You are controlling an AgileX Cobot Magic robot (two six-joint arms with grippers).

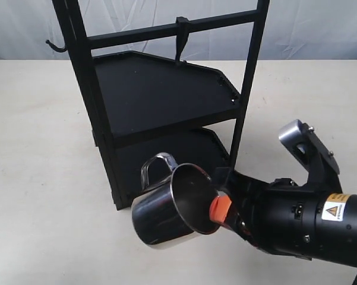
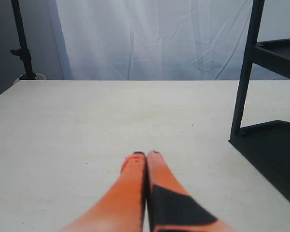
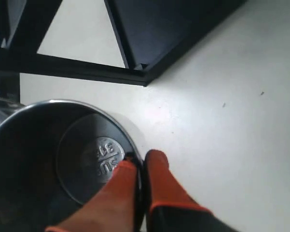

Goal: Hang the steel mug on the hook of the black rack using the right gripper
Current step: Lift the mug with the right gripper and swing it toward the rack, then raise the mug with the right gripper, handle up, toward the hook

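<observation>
The table (image 1: 41,178) has a pale, off-white, matte top with faint specks and no visible damage. A white curtain (image 2: 149,38), creased in loose vertical folds, hangs along the far edge. In the left wrist view, 1 thin black stand (image 2: 22,43) rises past the table's far corner against a darker wall, with a clamp partway up. A small curled hook (image 1: 54,46) projects beyond the upper frame.

One steel mug (image 1: 166,208), one black rack (image 1: 160,101), two end effectors.
</observation>
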